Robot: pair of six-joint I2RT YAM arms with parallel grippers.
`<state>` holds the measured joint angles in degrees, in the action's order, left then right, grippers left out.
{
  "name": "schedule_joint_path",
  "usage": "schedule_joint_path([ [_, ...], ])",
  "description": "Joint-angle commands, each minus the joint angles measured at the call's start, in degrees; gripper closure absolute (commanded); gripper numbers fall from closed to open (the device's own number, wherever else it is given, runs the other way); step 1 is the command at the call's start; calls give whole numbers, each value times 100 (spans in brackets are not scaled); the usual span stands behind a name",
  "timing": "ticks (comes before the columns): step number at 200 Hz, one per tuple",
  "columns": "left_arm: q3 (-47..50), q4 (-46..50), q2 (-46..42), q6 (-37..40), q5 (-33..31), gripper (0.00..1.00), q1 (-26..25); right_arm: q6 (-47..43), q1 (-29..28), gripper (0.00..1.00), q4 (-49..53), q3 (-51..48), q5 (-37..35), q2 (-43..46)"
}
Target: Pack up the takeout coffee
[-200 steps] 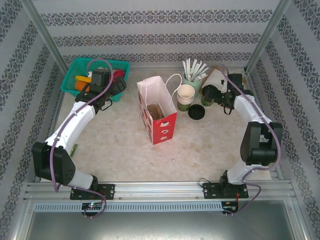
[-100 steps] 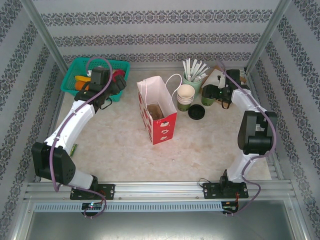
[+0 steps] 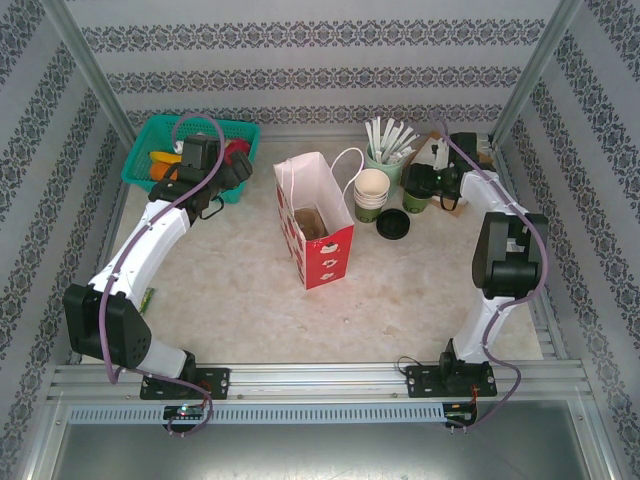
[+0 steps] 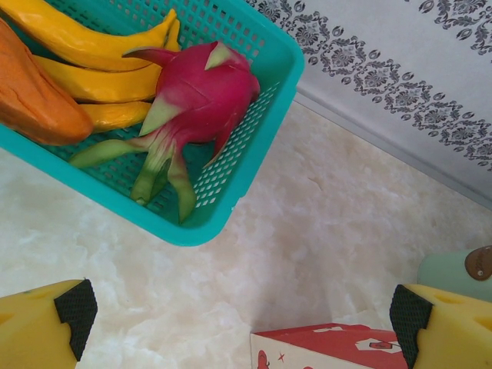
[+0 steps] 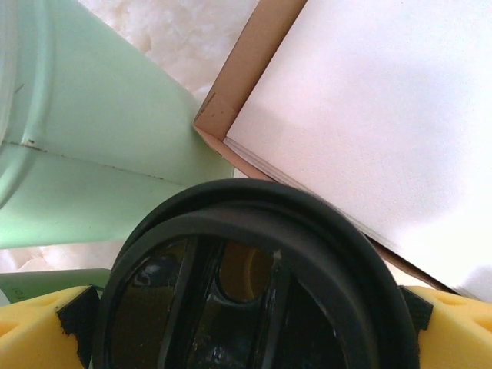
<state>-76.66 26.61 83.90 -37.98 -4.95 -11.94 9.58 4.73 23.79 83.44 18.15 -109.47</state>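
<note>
Cup (image 5: 254, 284) count: one coffee (black lid (image 3: 392, 226) loose), between right gripper's open fingers.

Open marble between paper bag (image 3: 315, 232) and teal basket (image 3: 190, 150); cup stack (image 3: 371, 194), stick holder (image 3: 385, 150) crowd the bag's right

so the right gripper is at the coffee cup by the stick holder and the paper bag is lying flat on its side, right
Not quite. The paper bag stands upright with its mouth open, as the top external view shows. The rest holds: the right gripper is around the coffee cup beside the pale green stick holder.
</note>
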Motion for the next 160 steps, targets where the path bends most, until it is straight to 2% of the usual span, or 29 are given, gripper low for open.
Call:
schedule_joint_path([
  [1,-156,200,31,35,-68,0,-41,-71,-25,2,142,180,43,-143],
  [30,-147,233,22,80,-82,0,-41,-15,-24,5,187,175,-42,-106],
  [58,-121,222,28,89,-74,0,-39,69,-25,13,178,35,-149,68],
  [129,-121,169,39,115,181,0,-40,374,-16,15,148,-804,-589,791],
  [160,-95,71,13,132,539,0,-38,853,78,14,-21,-1451,-717,1236],
])
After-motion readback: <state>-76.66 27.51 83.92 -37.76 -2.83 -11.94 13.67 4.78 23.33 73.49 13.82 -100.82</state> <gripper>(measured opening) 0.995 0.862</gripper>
